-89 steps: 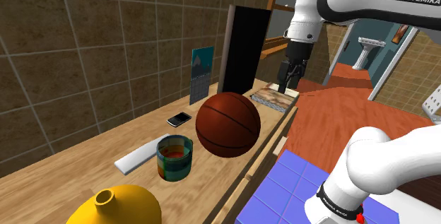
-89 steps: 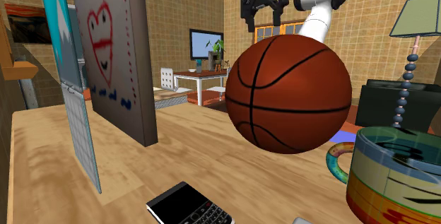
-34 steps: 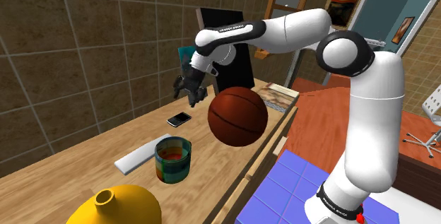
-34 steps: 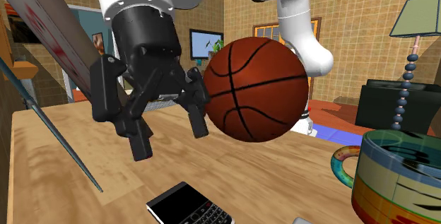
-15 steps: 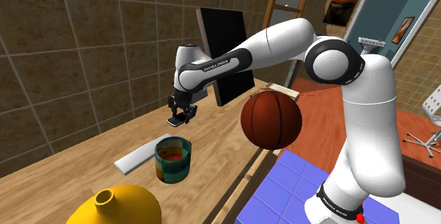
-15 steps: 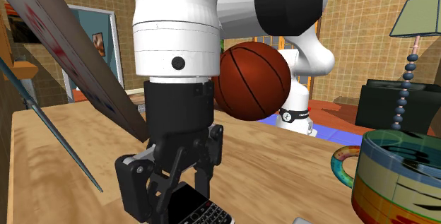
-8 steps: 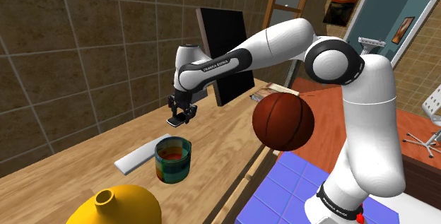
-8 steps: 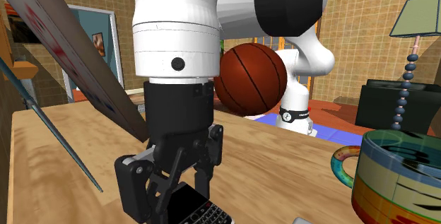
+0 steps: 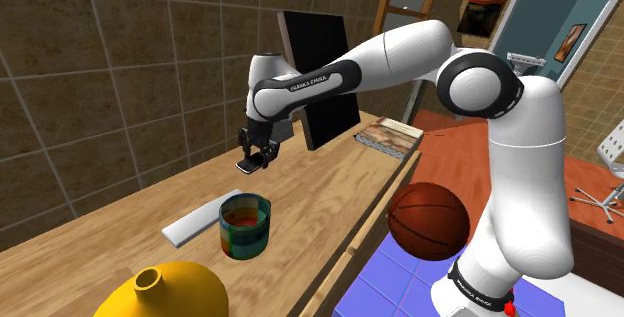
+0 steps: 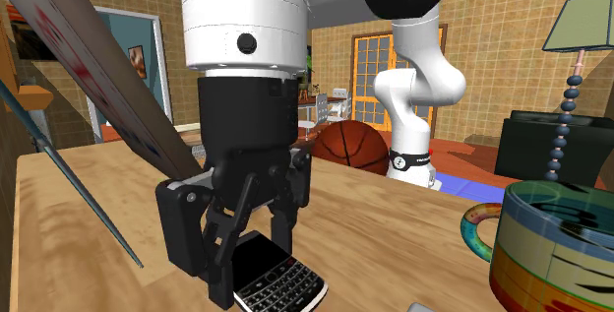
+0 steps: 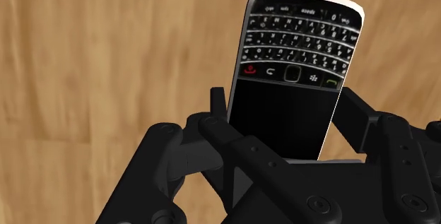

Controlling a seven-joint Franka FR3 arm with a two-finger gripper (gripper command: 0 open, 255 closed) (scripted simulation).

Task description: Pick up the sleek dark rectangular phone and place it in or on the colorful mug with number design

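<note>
The black phone (image 9: 247,167) with a small keypad is clasped at its screen end by my gripper (image 9: 258,153), which is shut on it and holds it a little above the wooden tabletop (image 9: 330,190). In the wrist view the phone (image 11: 297,67) sticks out past the gripper (image 11: 286,109), keypad end away from the hand. From the second exterior view the phone (image 10: 280,279) hangs under the gripper (image 10: 251,246). The colourful banded mug (image 9: 245,225) stands upright nearer the shoulder view's lower left, apart from the gripper. The mug (image 10: 556,251) sits at the second exterior view's right edge.
A basketball (image 9: 430,220) is off the table's edge, beside my arm's base. A flat white slab (image 9: 192,225) lies next to the mug, and a yellow vase (image 9: 165,290) stands in front. A dark board (image 9: 320,80) leans behind the arm. A box (image 9: 388,135) lies at the far end.
The gripper has risen slightly with the phone in it, lifting it off the wood. The basketball has dropped from table height down past the edge toward the floor.
</note>
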